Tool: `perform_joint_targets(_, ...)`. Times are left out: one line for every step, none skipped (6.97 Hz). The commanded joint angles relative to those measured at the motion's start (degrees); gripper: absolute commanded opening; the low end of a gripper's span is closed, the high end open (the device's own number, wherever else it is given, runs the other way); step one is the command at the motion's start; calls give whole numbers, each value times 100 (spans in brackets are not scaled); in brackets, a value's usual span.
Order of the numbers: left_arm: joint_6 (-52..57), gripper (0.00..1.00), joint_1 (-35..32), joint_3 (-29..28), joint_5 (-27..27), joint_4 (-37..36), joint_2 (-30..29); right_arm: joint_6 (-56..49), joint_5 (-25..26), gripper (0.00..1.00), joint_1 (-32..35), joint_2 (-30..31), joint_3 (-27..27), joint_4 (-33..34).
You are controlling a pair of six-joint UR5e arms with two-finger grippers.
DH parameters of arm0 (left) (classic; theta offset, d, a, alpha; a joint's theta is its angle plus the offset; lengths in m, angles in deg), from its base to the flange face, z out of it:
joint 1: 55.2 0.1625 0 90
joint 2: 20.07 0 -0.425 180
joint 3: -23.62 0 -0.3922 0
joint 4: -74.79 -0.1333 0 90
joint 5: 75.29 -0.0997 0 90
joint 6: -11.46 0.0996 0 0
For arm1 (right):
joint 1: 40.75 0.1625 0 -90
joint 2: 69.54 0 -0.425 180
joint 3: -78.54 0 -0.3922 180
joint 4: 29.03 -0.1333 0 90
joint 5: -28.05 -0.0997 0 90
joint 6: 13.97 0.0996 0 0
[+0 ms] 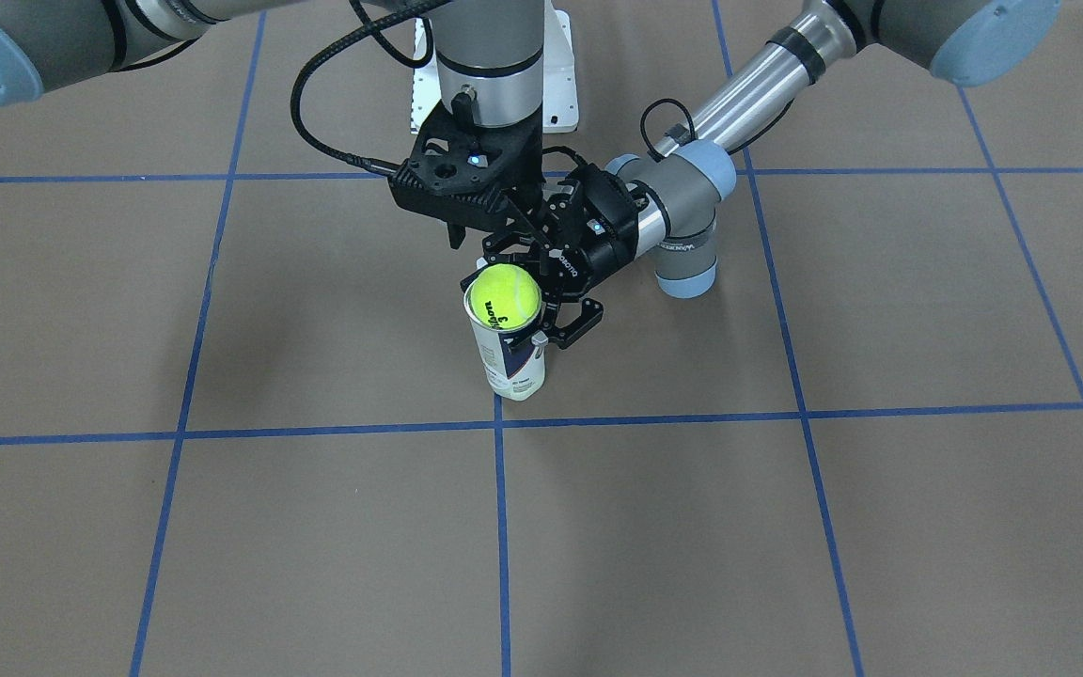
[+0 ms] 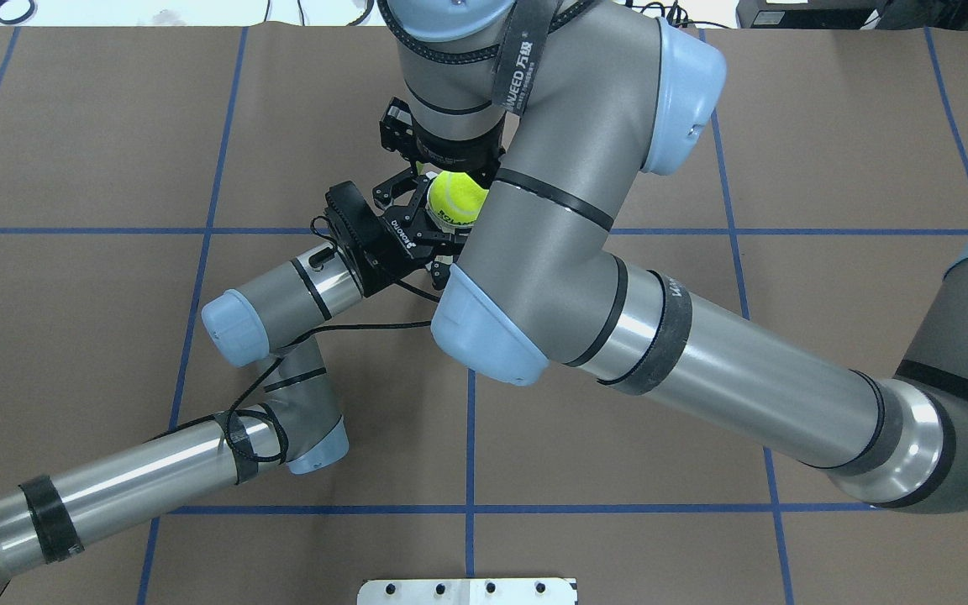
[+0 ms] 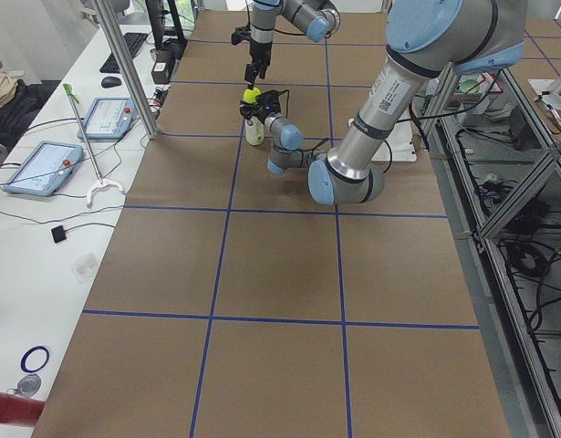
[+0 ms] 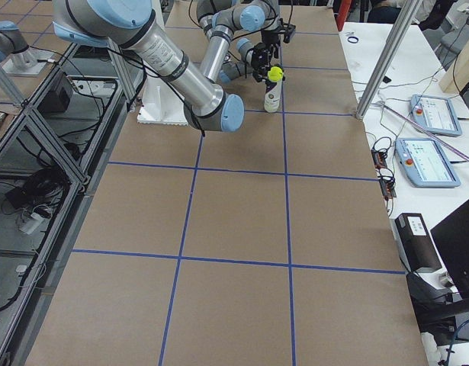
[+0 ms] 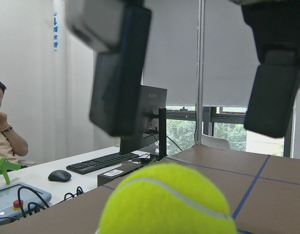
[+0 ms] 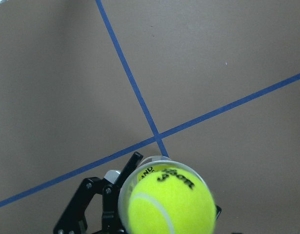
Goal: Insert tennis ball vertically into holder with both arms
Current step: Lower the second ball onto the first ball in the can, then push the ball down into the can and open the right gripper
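The clear holder [image 1: 513, 362] with its white and navy label stands upright on the brown table. A yellow-green tennis ball [image 1: 502, 295] sits in its mouth, mostly sticking out above the rim. My left gripper [image 1: 541, 329] comes in level from the side and is shut on the holder's upper part. My right gripper [image 1: 494, 252] hangs straight above the ball. In the left wrist view its fingers [image 5: 118, 73] are spread open just over the ball [image 5: 167, 200] and do not touch it. The right wrist view shows the ball [image 6: 169, 204] on the holder's rim [image 6: 152, 163].
The white metal pedestal base [image 1: 556, 85] stands behind the arms. Blue tape lines [image 1: 500, 527] mark the table in squares. A side desk with a monitor and keyboard [image 5: 103, 161] and a seated person [image 5: 3, 126] lie beyond the table's edge.
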Motion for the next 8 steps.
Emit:
perform_joint_targets(-9,94,-20,9,-9,0,0,-79,0,99,0,-26,25,-3)
perform_joint_targets(-17,94,-38,52,-9,0,-9,-115,-9,99,0,-26,52,-3)
perform_joint_targets(-26,95,-90,53,0,0,-9,-185,-9,99,0,-34,60,-3)
perform_joint_targets(-26,95,-117,53,0,0,-9,-308,0,99,8,-17,8,-3)
perform_joint_targets(-18,95,-117,44,0,0,-9,-570,9,76,26,18,-36,-11)
perform_joint_targets(-18,95,-117,35,0,0,-9,-555,0,1,43,27,-36,-98)
perform_joint_targets(-9,95,-117,0,0,0,0,-511,9,0,44,36,-45,-239)
perform_joint_targets(-9,96,-126,-9,0,0,0,-493,9,0,44,36,-123,-353)
